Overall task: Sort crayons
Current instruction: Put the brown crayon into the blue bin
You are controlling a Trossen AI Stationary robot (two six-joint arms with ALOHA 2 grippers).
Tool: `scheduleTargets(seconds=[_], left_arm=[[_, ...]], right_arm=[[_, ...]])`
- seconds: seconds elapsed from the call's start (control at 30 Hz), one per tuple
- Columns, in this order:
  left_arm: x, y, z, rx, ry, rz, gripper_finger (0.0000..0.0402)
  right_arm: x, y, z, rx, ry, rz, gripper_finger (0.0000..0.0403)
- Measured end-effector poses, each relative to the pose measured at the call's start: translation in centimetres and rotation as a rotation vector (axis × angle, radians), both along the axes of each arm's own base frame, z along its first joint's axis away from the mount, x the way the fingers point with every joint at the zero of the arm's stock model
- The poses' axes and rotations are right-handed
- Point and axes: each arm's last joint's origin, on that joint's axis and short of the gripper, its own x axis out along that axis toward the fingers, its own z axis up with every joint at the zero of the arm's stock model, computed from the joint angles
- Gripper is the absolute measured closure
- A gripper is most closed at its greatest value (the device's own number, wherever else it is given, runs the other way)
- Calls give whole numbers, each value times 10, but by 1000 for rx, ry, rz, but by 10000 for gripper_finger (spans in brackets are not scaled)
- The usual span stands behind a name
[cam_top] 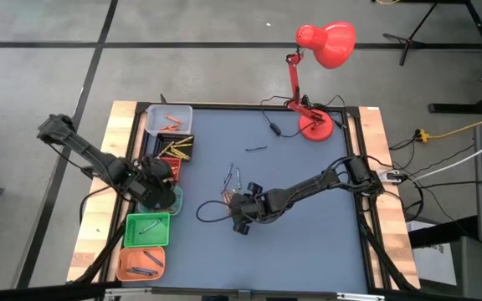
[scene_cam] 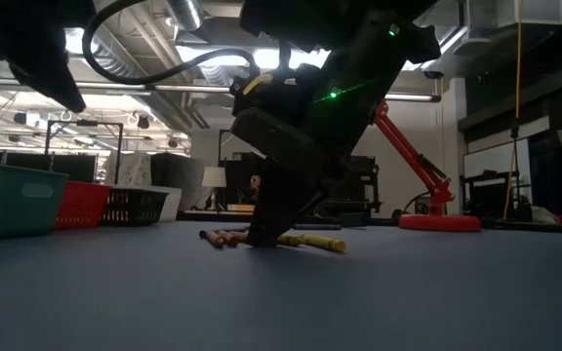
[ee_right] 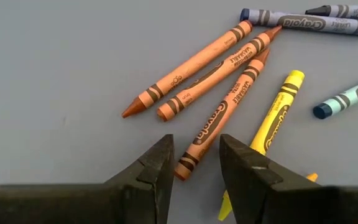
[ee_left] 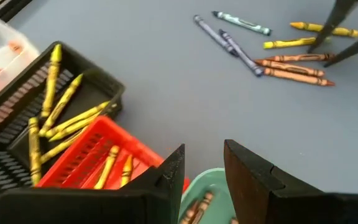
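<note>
Several loose crayons (cam_top: 230, 186) lie flat on the blue mat: three orange-brown ones (ee_right: 210, 68), two yellow ones (ee_right: 277, 115) and blue-grey ones (ee_right: 303, 22). My right gripper (ee_right: 196, 148) is open and low over the mat (scene_cam: 261, 234). Its fingers stand on either side of the near end of one orange-brown crayon (ee_right: 194, 152); no touch shows. My left gripper (ee_left: 204, 155) is open with nothing between its fingers. It hovers over the pale teal bin (ee_left: 211, 186) at the table's left (cam_top: 159, 191), which holds brownish crayons.
A row of small bins runs along the table's left side: clear (cam_top: 170, 117), black with yellow crayons (ee_left: 55, 106), red (ee_left: 98, 158), teal (cam_top: 174, 203), green (cam_top: 147, 230), orange (cam_top: 141, 263). A red desk lamp (cam_top: 315, 125) stands at the far right. Bare mat lies right of the crayons.
</note>
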Motion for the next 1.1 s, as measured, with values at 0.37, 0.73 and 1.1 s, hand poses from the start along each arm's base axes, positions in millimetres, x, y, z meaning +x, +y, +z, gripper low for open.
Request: scheduleTargets(seconds=[0.37,0.73,1.1], left_arm=[[22,-15,-20,14,102,-54,305],[47,-29,-35,69,96,-178,305],[73,-56,-45,-116,33,-444,305]], right_arm=[[0,0,0,4,0,1,312],[0,0,1,3,-2,0,387],[0,0,1,3,-4,1,396]])
